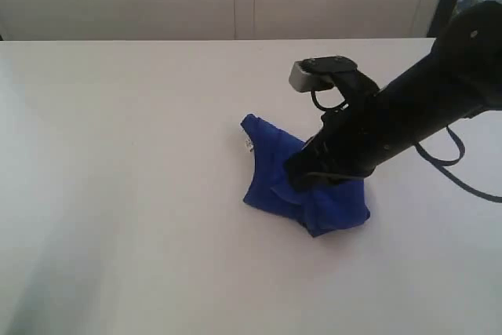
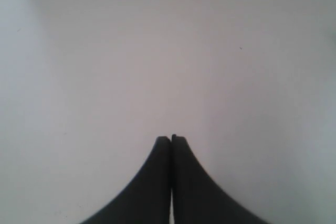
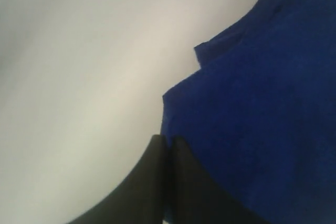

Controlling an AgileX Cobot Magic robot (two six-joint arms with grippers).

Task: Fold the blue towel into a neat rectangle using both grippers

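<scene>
Black tapered claw (image 3: 167,141), black arm (image 1: 423,100), looping cable (image 1: 457,164)

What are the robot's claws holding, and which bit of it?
The right gripper looks pinched shut on the blue towel, at its edge. The left gripper is shut on nothing, over bare table.

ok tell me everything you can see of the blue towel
The deep royal-blue terry-cloth towel lies crumpled in an uneven heap, not folded yet, on the plain white tabletop, a little right of centre in the exterior view. Its pile looks soft and matte, with overlapping flaps and creases. A small white tag sticks out at the far-left corner. The black right gripper sits at its middle, fingers shut at a cloth edge; whether they pinch it is unclear. Nothing else touches it.
</scene>
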